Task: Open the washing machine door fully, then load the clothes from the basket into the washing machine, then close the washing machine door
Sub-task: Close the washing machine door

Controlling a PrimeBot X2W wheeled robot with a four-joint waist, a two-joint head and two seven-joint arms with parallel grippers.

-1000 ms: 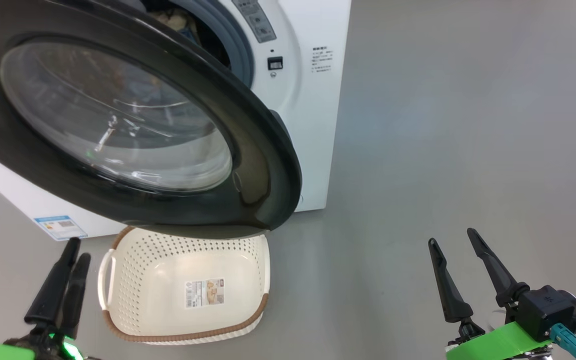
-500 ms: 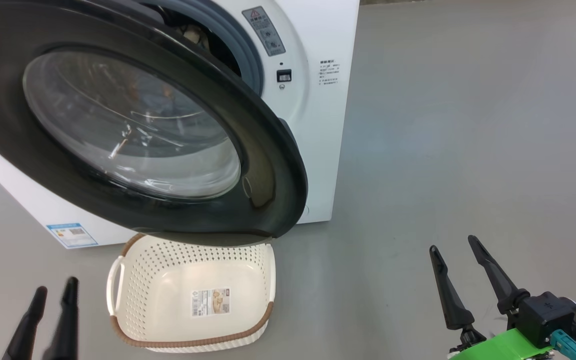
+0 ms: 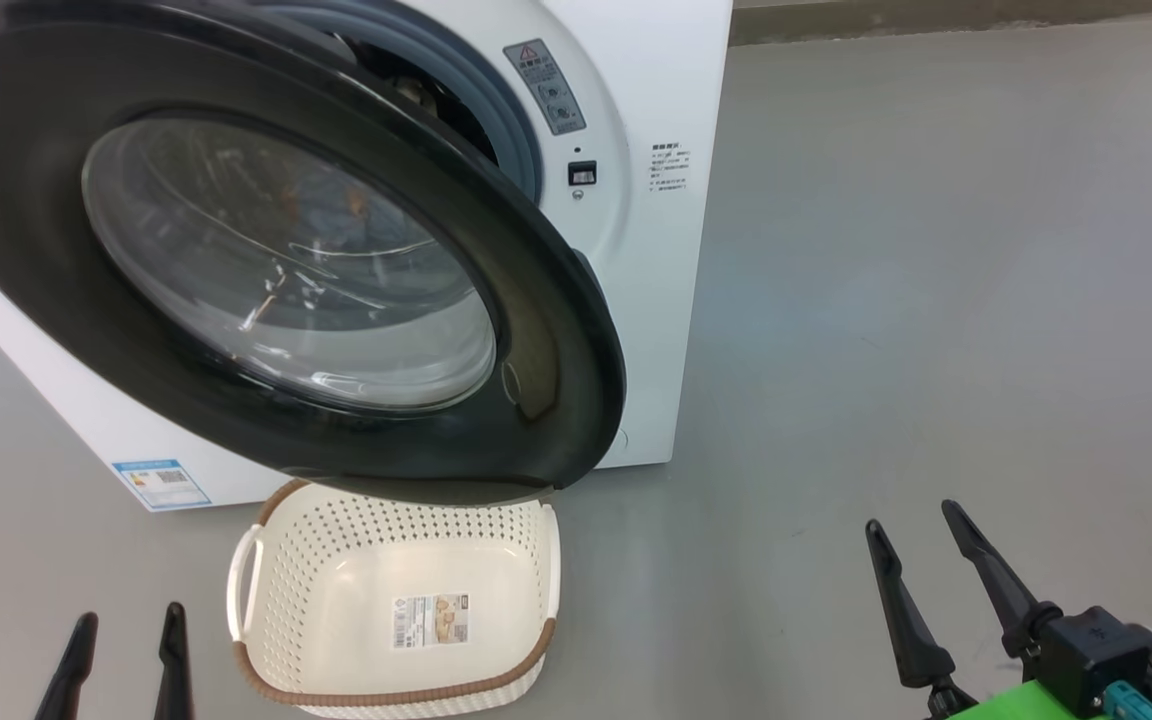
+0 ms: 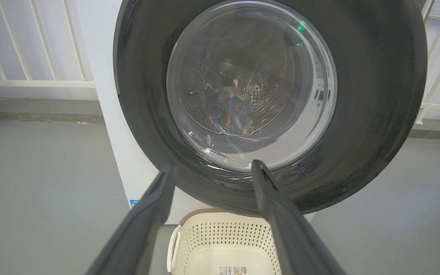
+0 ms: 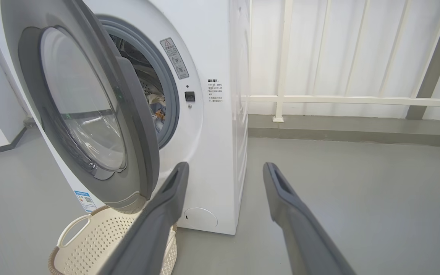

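Against a second ago the whole head view has slid down and to the right, so the camera has moved. Beyond that shift, the left end effector (image 3: 130,620) has drawn back: only its two tips now rise from the bottom edge, and they stand spread where they had looked nearly together. The right end effector (image 3: 911,518) is spread as before, holding nothing.

The door (image 3: 556,330) hangs partly open off the washer (image 3: 656,80) and hides the far rim of the basket (image 3: 276,560), which sits on the floor just in front. The clothes (image 4: 229,114) lie in the drum; we make them out hazily through the glass and directly through the open doorway, as blue and cream. The door's top is cut off in the head view.

A warning sticker (image 3: 546,85) bears a red triangle. Its text, the small print (image 3: 669,165) beside it, the blue sticker (image 3: 161,483) and the basket's paper label (image 3: 430,620) are too small for us to read.
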